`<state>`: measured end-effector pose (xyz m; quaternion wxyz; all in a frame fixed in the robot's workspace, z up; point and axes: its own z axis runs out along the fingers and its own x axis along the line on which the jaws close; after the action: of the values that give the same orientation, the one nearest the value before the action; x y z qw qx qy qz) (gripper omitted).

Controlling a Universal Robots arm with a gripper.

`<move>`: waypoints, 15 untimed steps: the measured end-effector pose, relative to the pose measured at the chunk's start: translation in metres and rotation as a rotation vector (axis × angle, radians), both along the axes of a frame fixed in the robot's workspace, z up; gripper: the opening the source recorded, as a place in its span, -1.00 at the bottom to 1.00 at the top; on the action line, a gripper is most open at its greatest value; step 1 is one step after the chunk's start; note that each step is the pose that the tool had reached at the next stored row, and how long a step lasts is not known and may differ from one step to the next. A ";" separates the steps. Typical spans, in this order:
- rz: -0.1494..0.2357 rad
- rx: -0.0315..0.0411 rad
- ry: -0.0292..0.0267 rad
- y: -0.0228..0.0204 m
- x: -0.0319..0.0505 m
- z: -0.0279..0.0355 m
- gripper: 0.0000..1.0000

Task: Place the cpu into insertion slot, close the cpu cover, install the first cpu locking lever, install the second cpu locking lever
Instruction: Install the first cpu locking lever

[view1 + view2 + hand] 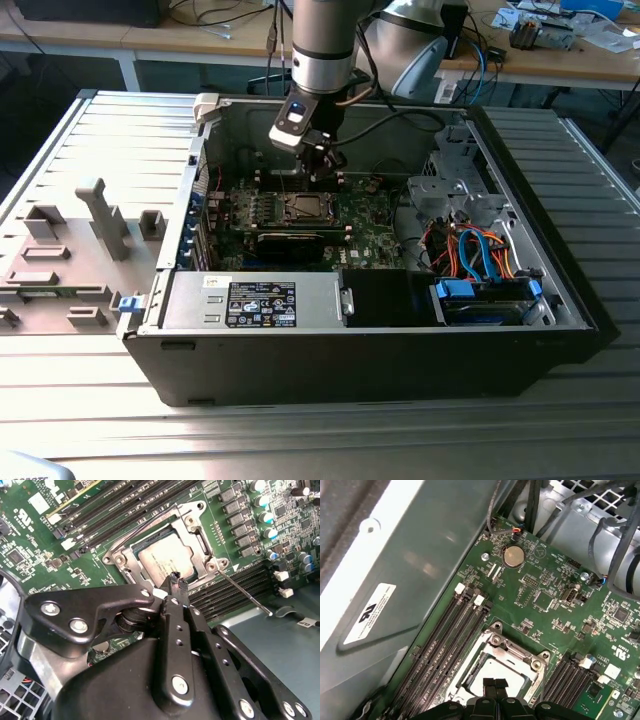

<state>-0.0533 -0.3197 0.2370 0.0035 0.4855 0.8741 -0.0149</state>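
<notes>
The cpu [160,557] lies flat in the insertion slot [308,207] on the green board, its silvery top showing through the window of the cpu cover [197,535]. The cover lies down around the chip. One thin locking lever [245,592] sticks out sideways from a socket corner over the black memory slots. A second thin lever [142,525] runs along the opposite side of the frame. My gripper [175,579] hovers just above the socket edge, shut with nothing between its fingers. The first wrist view has the gripper [494,682] over the cpu [487,670] and the cover [512,652].
Long black memory slots [445,645] flank the socket on both sides. The grey case wall [395,555] rises close beside them. A coin battery [513,556] sits further along the board. In the exterior view the power supply [255,300] and a drive bay with blue cables [485,290] fill the case front.
</notes>
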 end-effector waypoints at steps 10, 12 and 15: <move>0.050 0.0019 -0.0001 0.0000 -0.0004 0.0000 -0.79; 0.070 0.0018 0.0000 0.0000 -0.0004 0.0000 -0.79; 0.092 0.0019 0.0000 0.0000 -0.0004 0.0000 -0.79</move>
<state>-0.0538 -0.3197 0.2370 0.0037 0.4446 0.8956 -0.0139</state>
